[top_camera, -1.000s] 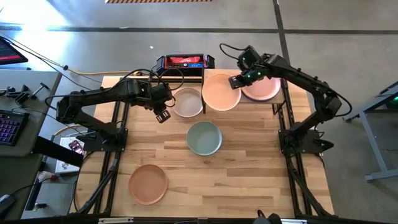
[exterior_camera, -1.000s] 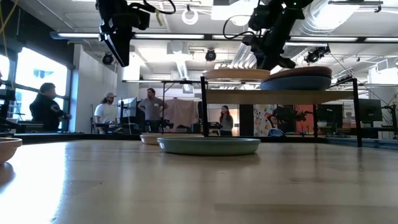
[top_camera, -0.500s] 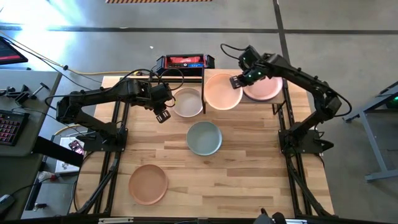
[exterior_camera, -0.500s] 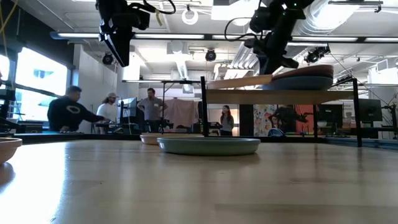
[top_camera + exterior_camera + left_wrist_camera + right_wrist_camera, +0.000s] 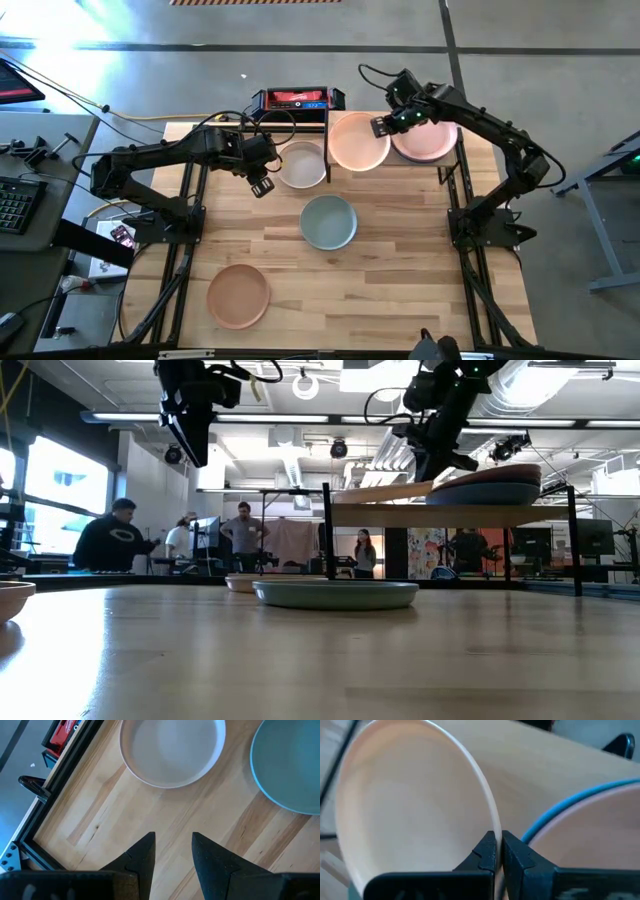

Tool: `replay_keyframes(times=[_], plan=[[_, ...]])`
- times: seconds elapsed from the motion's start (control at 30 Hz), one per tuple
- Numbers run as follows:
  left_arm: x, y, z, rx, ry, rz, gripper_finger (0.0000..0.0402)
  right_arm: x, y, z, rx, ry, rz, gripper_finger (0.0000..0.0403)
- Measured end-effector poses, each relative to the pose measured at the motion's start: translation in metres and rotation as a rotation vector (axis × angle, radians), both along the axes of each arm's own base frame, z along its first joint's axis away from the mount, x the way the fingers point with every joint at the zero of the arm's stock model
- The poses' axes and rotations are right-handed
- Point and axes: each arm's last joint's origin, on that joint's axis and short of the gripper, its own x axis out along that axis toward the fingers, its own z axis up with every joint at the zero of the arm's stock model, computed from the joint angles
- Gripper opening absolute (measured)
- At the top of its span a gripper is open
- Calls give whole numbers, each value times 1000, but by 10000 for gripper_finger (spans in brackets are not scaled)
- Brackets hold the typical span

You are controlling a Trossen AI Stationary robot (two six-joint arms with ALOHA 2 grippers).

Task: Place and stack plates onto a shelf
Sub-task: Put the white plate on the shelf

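My right gripper (image 5: 383, 125) is shut on a peach plate (image 5: 356, 144) above the shelf (image 5: 400, 515) at the table's far right. Beside it on the shelf rests a stack of plates (image 5: 485, 486), its top one pink (image 5: 426, 141), with a blue rim (image 5: 560, 805) below. On the tabletop lie a beige plate (image 5: 302, 165), a sage green plate (image 5: 328, 221) and a tan plate (image 5: 238, 295). My left gripper (image 5: 262, 184) hangs open above bare wood just left of the beige plate (image 5: 172, 750), with nothing between its fingers. My right gripper pinches the peach plate's rim (image 5: 492, 822) between its two fingers, on the side that faces the stack. One finger is over the plate's inside, the other outside. The fingers come from above, slanting down. The plate slants, its held side higher and its left edge (image 5: 340, 495) low at the shelf board.
A red and black device (image 5: 297, 99) sits at the table's far edge, left of the shelf. The shelf's black legs (image 5: 327, 535) stand on the tabletop. Bare wood lies between the sage green and tan plates. People stand in the room behind.
The peach plate hung level above the shelf a second ago. Its left side has since sunk toward the shelf board, so it now slants. My right gripper still holds it.
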Motion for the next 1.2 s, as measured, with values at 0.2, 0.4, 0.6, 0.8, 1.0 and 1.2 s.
replay_keyframes(times=[0.2, 0.4, 0.6, 0.8, 1.0, 1.2], plan=[[0, 0, 0, 0, -1, 0, 115, 2, -4, 11, -73, -23, -38, 0], [0, 0, 0, 1, -3, 0, 115, 2, -10, 9, -83, -28, -54, 0], [0, 0, 0, 1, -3, 0, 115, 4, -10, 3, -57, 6, -32, 0], [0, 0, 0, 1, -3, 1, 115, 6, -12, 4, -74, -15, -29, 0], [0, 0, 0, -3, -9, 15, 115, 6, -13, 5, -86, -14, -21, 0], [0, 0, 0, -3, -9, 15, 115, 7, -14, 6, -107, -31, -24, 8]])
